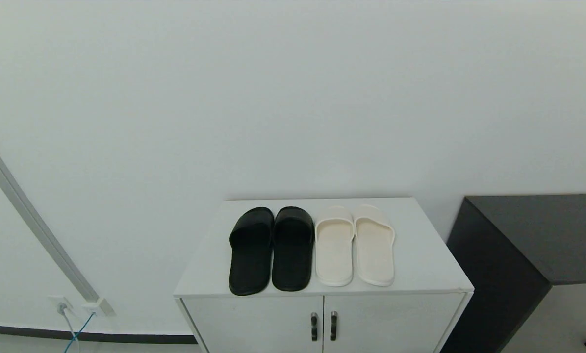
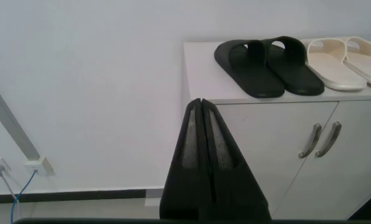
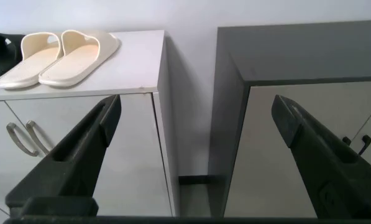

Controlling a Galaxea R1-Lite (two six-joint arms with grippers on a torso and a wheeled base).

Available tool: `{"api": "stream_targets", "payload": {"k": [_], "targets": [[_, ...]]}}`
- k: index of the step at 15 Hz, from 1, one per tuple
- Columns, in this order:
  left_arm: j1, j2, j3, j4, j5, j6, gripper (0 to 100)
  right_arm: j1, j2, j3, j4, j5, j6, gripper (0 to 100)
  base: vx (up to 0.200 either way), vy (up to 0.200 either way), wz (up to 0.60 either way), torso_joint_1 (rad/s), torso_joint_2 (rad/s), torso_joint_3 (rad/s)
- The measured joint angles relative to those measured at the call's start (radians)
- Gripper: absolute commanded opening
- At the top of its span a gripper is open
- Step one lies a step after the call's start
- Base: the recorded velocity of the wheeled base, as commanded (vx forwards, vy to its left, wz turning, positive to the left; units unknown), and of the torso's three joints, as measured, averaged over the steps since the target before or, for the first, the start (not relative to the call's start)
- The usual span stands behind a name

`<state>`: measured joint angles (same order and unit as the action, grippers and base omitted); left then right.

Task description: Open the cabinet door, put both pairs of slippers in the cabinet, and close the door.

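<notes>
A white cabinet (image 1: 420, 264) stands against the wall with both doors closed and two dark handles (image 1: 323, 326) at the centre seam. On its top lie a black pair of slippers (image 1: 271, 249) on the left and a cream pair (image 1: 354, 244) on the right, side by side. My left gripper (image 2: 202, 109) is shut with nothing in it, off the cabinet's left front corner, below the top; the black slippers (image 2: 269, 57) and handles (image 2: 320, 139) lie beyond it. My right gripper (image 3: 194, 115) is open and empty, in front of the gap beside the cabinet's right side, well away from the cream slippers (image 3: 56, 57).
A dark grey cabinet (image 1: 528, 245) stands close to the right of the white one, with a narrow gap (image 3: 191, 124) between them. Wall sockets with cables (image 1: 74, 311) sit low on the wall at the left, below a slanted cable duct (image 1: 28, 215).
</notes>
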<state>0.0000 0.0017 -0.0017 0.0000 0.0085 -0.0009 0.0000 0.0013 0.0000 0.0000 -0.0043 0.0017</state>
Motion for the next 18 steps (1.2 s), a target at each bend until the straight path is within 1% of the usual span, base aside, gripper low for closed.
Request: {"api": "stream_targets", "payload": {"k": [5,8,10,14,16,18], "targets": [[0.000,0.000,0.000,0.000,0.000,0.000,0,0.000,0.011,-0.006,0.002,-0.003,-0.011,100,0.000,0.000,0.00,0.000,0.00,0.000],[0.000,0.000,0.000,0.000,0.001,0.000,0,0.000,0.071,-0.109,0.002,-0.001,0.008,100,0.000,0.000,0.00,0.000,0.00,0.000],[0.000,0.000,0.000,0.000,0.001,-0.002,0,0.000,0.149,-0.144,0.006,0.036,0.012,100,0.000,0.000,0.00,0.000,0.00,0.000],[0.000,0.000,0.000,0.000,0.000,-0.001,0,0.002,0.304,-0.158,-0.011,0.114,0.014,100,0.000,0.000,0.00,0.000,0.00,0.000],[0.000,0.000,0.000,0.000,0.000,0.000,0,0.010,0.426,-0.188,-0.060,0.135,0.014,100,0.000,0.000,0.00,0.000,0.00,0.000],[0.000,0.000,0.000,0.000,0.000,0.000,0,0.040,0.571,-0.235,-0.139,0.147,0.020,100,0.000,0.000,0.00,0.000,0.00,0.000]]}}
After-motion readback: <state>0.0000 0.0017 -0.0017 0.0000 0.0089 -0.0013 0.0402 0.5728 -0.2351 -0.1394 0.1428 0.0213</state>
